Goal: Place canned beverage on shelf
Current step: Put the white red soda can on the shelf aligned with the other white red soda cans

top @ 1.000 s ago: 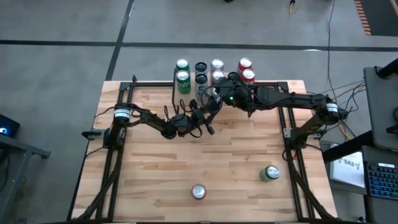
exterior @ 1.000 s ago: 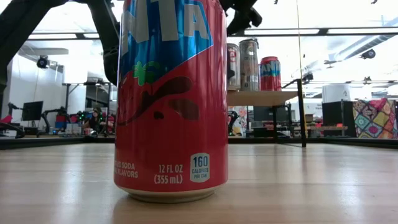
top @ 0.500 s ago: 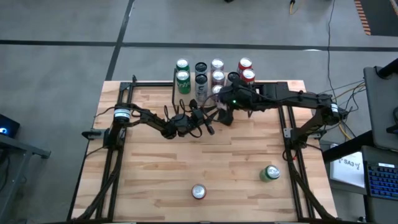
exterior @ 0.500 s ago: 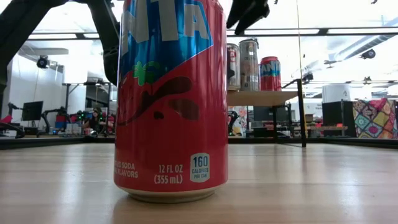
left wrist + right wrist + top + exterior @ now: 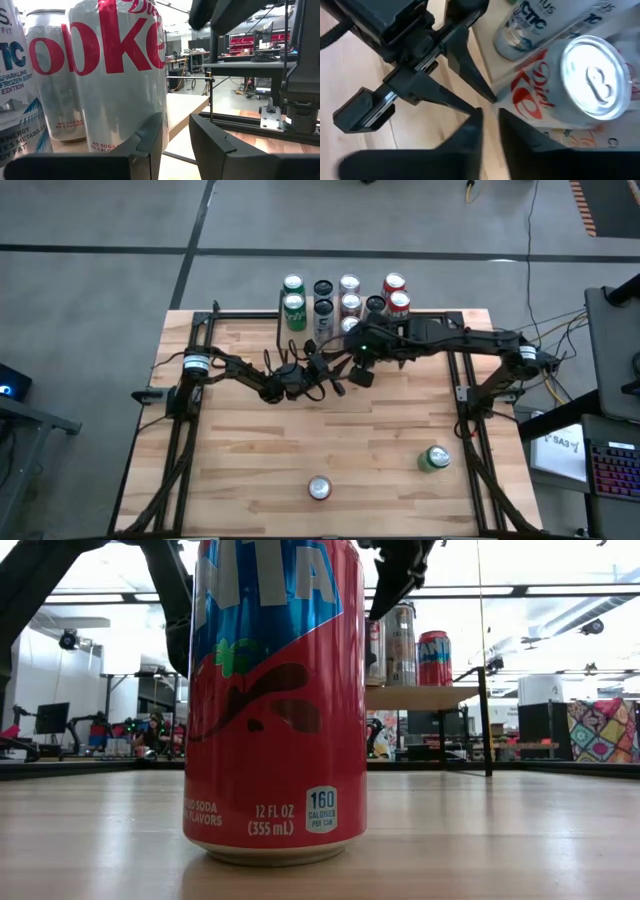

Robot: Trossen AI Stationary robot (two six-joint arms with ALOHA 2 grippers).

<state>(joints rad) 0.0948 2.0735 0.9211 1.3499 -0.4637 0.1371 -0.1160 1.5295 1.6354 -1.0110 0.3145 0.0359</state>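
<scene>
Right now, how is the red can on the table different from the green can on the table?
The red can stands near the table's front edge, about midway across, while the green can stands farther back and toward the right arm's side. The red can shows a silver lid ringed in red; the green can shows mostly green from above. In the low view the red can fills the frame, and the green can does not appear. Both stand upright, off the shelf.

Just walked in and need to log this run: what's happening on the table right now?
Two robot arms are stocking cans on a small shelf at the table's far edge. The right claw, nearly closed and empty, hangs above a Diet Coke can standing there. The left claw waits beside that can, holding nothing. A red can and a green can wait near the front.
</scene>
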